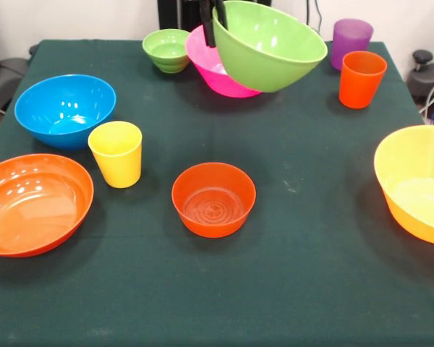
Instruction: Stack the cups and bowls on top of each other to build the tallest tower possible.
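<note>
My gripper (213,22) comes down at the top of the front view and is shut on the rim of the medium green bowl (271,50), which hangs tilted in the air above the far part of the table. The large pink bowl (211,66) sits behind and below it. The small ribbed green bowl (167,49) stands at the back, just left of the pink bowl. The small red-orange bowl (213,199) sits alone at the table's middle. The yellow cup (116,153), orange cup (362,79) and purple cup (351,40) stand upright. No tower stands.
The blue bowl (65,110) and shallow orange bowl (32,202) sit at the left. The large yellow-orange bowl (417,181) sits at the right edge, partly cut off. The dark green cloth (311,275) covers the table.
</note>
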